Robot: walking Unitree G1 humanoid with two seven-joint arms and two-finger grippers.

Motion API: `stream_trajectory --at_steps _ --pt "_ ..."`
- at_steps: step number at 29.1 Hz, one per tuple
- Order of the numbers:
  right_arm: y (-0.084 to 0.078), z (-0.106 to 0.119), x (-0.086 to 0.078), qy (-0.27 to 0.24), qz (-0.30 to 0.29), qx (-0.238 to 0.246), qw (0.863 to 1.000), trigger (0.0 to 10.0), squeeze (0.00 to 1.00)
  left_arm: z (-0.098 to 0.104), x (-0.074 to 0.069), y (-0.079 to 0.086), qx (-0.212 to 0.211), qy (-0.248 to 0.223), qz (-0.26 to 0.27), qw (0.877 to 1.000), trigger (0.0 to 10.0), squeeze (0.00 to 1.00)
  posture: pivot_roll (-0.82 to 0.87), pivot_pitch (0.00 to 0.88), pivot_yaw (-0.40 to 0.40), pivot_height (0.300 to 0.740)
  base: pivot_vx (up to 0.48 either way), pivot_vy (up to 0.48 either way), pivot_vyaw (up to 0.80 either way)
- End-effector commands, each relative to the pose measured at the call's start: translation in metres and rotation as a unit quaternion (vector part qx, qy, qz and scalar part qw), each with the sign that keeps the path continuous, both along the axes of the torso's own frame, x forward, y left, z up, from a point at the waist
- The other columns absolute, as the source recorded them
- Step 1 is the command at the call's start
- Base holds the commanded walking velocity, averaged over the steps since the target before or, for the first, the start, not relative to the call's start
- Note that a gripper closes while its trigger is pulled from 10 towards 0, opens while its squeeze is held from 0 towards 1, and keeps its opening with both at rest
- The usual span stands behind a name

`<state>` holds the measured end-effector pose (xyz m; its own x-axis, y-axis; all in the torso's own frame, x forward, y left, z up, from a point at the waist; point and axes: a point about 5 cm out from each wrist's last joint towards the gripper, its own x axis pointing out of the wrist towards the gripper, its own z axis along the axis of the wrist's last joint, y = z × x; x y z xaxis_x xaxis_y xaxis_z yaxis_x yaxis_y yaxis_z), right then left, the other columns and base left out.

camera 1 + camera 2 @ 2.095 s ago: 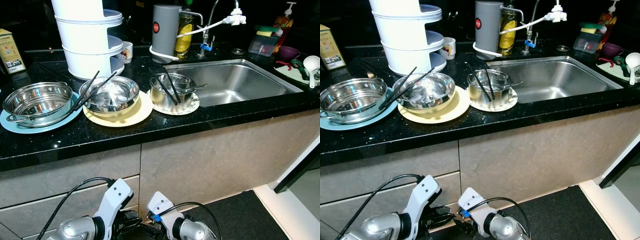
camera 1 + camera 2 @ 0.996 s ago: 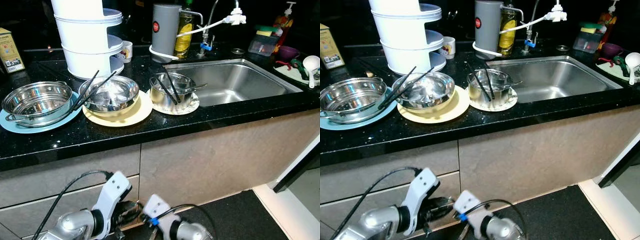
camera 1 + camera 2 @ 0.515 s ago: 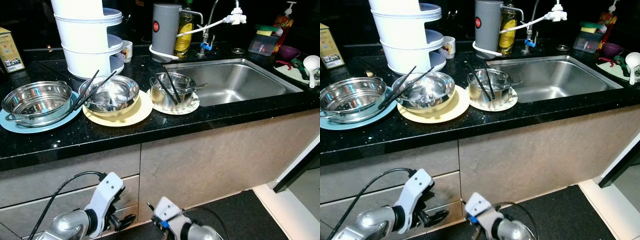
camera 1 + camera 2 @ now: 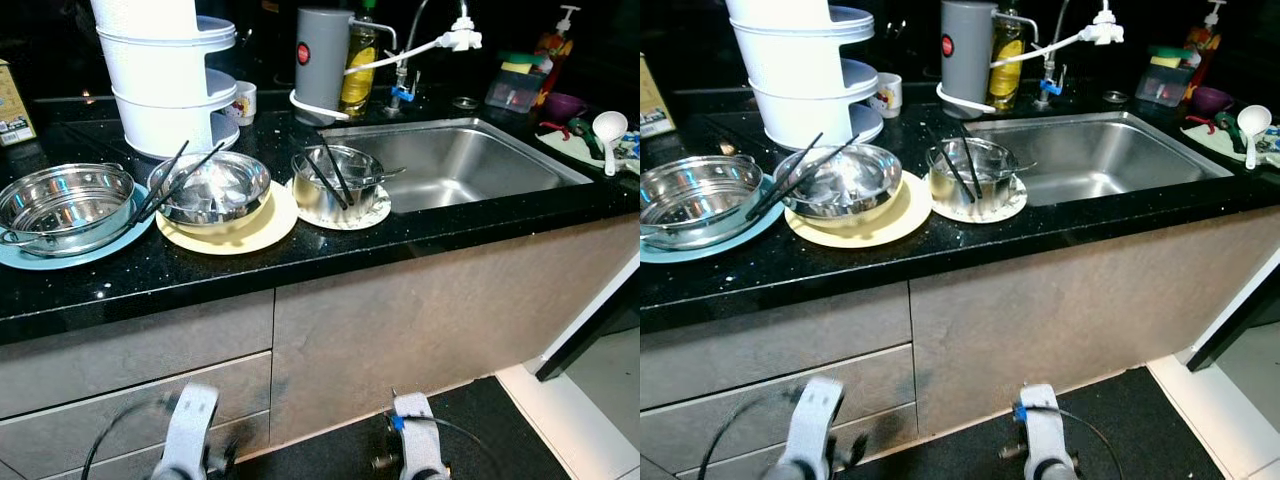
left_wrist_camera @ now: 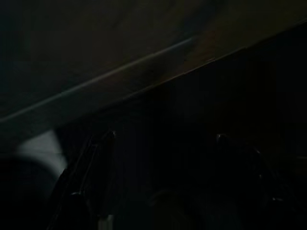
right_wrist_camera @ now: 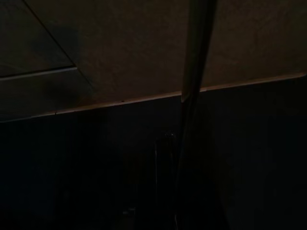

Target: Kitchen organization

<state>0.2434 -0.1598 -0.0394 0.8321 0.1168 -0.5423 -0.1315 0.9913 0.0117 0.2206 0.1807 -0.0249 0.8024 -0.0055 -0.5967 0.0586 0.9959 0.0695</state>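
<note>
Three shiny steel bowls sit in a row on the black speckled worktop [image 4: 330, 245], left of the sink [image 4: 460, 165]. The small steel bowl [image 4: 335, 180] stands on a patterned white plate [image 4: 375, 212] just beside the sink, with black chopsticks [image 4: 325, 175] leaning in it. The middle bowl [image 4: 212, 188] rests on a round yellow plate [image 4: 250, 230] and also carries chopsticks [image 4: 175, 180]. The handled bowl [image 4: 62, 205] sits on a blue plate [image 4: 60, 255]. Behind them stand a tiered white steamer [image 4: 160, 75] and a grey cylindrical canister [image 4: 318, 52].

Compared with two seconds ago, both arms have dropped and spread apart; the left wrist [image 4: 190, 430] and right wrist [image 4: 412, 440] hang before the stone-faced cabinet [image 4: 400, 320]. The left gripper is apart; whether the right gripper is apart or together cannot be told; the wrist views are very dark.
</note>
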Motion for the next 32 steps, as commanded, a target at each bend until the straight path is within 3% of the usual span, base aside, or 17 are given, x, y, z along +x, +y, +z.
stream_trajectory --at_steps 1,2,4,8,9,11,15,19,32 --pt "-0.003 -0.003 -0.004 0.011 -0.019 0.003 1.0 10.0 0.0 -0.005 -0.004 0.002 0.029 0.005 0.005 1.0 10.0 0.0 -0.05 0.077 -0.069 0.74 0.0 0.0 0.0" --pt "-0.002 -0.003 -0.004 0.009 -0.031 0.016 0.999 10.0 0.0 -0.01 -0.006 -0.004 -0.012 0.019 -0.018 1.0 10.0 0.0 -0.05 0.075 -0.066 0.74 0.0 0.0 0.0" --pt "-0.002 -0.003 -0.003 0.008 -0.034 0.017 0.999 10.0 0.0 -0.01 -0.006 -0.007 -0.03 0.012 -0.034 0.999 10.0 0.0 -0.05 0.074 -0.064 0.74 0.0 0.0 0.0" --pt "-0.003 -0.003 -0.002 0.011 -0.032 0.001 0.999 10.0 0.0 -0.016 -0.005 -0.008 -0.03 0.036 -0.029 0.998 10.0 0.0 -0.05 0.073 -0.061 0.74 0.0 0.0 0.0" --pt "-0.003 -0.003 -0.002 0.011 -0.031 0.004 0.999 10.0 0.0 -0.011 0.0 -0.008 0.007 0.0 -0.031 0.999 10.0 0.0 -0.05 0.075 -0.059 0.74 0.0 0.0 0.0" --pt "-0.002 -0.003 -0.002 0.011 -0.03 0.005 0.999 10.0 0.0 -0.009 0.003 -0.008 0.034 -0.022 -0.03 0.999 10.0 0.0 -0.05 0.075 -0.059 0.74 0.0 0.0 0.0" --pt "-0.001 -0.003 -0.001 0.01 -0.022 0.002 1.0 10.0 0.0 -0.015 0.0 -0.011 -0.003 -0.002 -0.04 0.999 10.0 0.0 -0.05 0.078 -0.06 0.74 0.0 0.0 0.0" --pt "0.0 -0.002 0.0 0.01 -0.016 0.0 1.0 10.0 0.0 -0.018 -0.002 -0.013 -0.01 0.013 -0.05 0.999 10.0 0.0 -0.05 0.078 -0.06 0.74 0.0 0.0 0.29" --pt "0.003 -0.001 0.001 0.005 -0.008 -0.003 1.0 10.0 0.0 -0.014 0.003 -0.018 -0.014 -0.006 -0.064 0.998 10.0 0.0 -0.05 0.094 -0.053 0.74 0.0 0.0 0.8"
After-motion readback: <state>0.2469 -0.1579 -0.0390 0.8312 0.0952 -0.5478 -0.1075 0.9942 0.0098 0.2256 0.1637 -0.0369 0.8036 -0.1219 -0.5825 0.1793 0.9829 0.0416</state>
